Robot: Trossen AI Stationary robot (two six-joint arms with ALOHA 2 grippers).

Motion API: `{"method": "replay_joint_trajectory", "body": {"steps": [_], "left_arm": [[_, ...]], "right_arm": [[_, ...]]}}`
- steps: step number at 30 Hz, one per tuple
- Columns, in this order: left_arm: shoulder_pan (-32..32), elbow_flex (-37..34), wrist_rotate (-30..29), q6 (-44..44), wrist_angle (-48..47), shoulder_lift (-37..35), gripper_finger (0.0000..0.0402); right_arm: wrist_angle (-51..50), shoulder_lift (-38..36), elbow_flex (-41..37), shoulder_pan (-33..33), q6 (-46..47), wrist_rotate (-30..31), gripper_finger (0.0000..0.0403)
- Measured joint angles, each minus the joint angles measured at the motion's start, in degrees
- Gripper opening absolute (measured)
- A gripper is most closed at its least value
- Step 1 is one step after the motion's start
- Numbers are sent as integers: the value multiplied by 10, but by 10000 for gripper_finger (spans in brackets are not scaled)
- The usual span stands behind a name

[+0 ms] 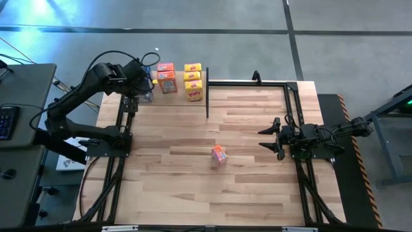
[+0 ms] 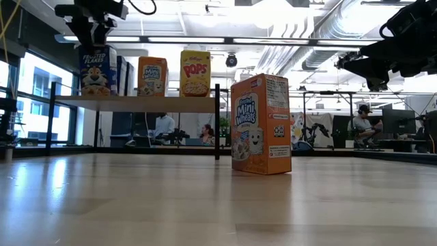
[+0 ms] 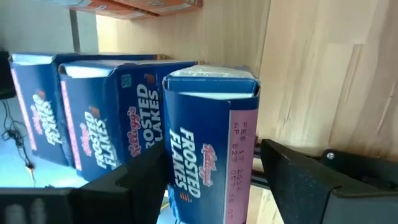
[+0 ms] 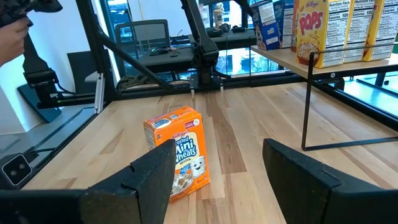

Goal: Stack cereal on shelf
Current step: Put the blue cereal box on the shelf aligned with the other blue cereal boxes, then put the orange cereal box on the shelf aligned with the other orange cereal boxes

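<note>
The job looks nearly finished. On the shelf [image 1: 215,86] at the far edge of the desk [image 1: 193,187], the cereal stands in rows: three blue Frosted Flakes boxes [image 3: 134,130] side by side in the left wrist view, orange-red Mini Wheats boxes [image 1: 167,78] beside them, and yellow Pops boxes [image 1: 193,80] at the end nearest the shelf's black post. Two orange-red boxes up there can be seen from above.

The left claw [image 1: 143,76] hangs at the blue end of the shelf. Its fingers stand either side of the nearest blue box with a gap showing — apart rather than clamped — so that box seems to be set down and let go.

What remains is one orange-red Mini Wheats box [image 1: 219,154], upright on the bare desk, well apart from the shelf. The right claw [image 1: 269,135] hovers near it with its fingers spread and holding nothing — likely placed to take that last box.
</note>
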Motion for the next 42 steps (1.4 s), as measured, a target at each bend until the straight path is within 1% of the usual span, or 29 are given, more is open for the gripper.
{"method": "replay_joint_trajectory", "body": {"steps": [21,30,36,42], "left_arm": [[0,0,-22,-31,6,-58,241],[-13,1,-23,-77,7,-85,241],[-44,1,-1,-135,27,-89,241],[-88,1,51,-180,57,-86,241]], "right_arm": [[0,0,0,0,0,0,234],[0,0,0,0,0,0,234],[0,0,0,0,0,0,234],[0,0,0,0,0,0,234]]}}
